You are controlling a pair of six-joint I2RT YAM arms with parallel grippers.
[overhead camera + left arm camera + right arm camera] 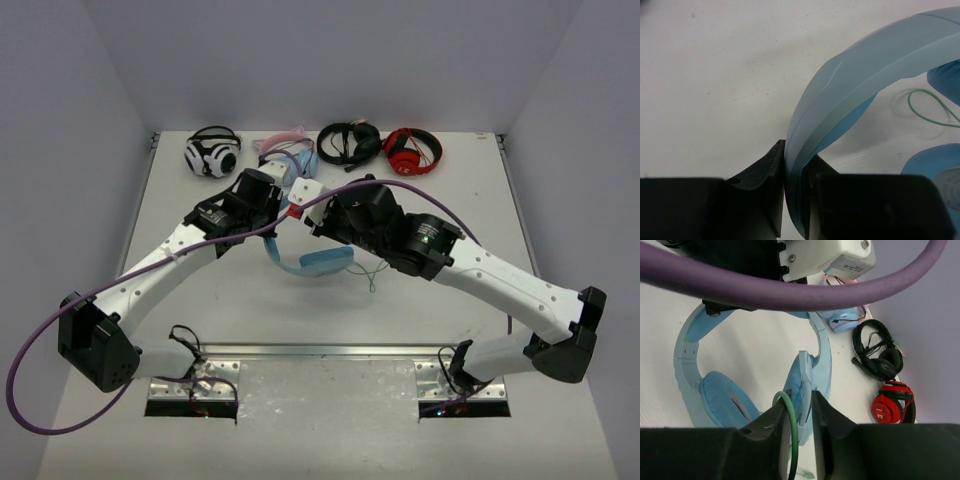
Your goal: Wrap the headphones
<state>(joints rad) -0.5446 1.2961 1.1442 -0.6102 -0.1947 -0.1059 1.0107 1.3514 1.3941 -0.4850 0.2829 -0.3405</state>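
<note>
The light-blue headphones (325,262) hang above mid-table between my two arms. My left gripper (795,155) is shut on their headband (865,65), which rises from between the jaws and arches right. An ear cup (935,165) and a loop of the pale-green cable (935,107) show beyond it. My right gripper (800,402) sits just over an ear cup's edge (805,375), its jaws slightly apart. The green cable (792,425) runs through that gap, lying against the left finger without being pinched. The other ear cup (720,400) hangs to the left above the table.
Along the far edge sit a white-and-black pair (212,155), a blue pair with pink cat ears (285,150), a black pair (348,142) and a red pair (412,150). A thick purple hose (790,295) crosses above the right gripper. The left wrist's white housing (830,255) hangs close ahead.
</note>
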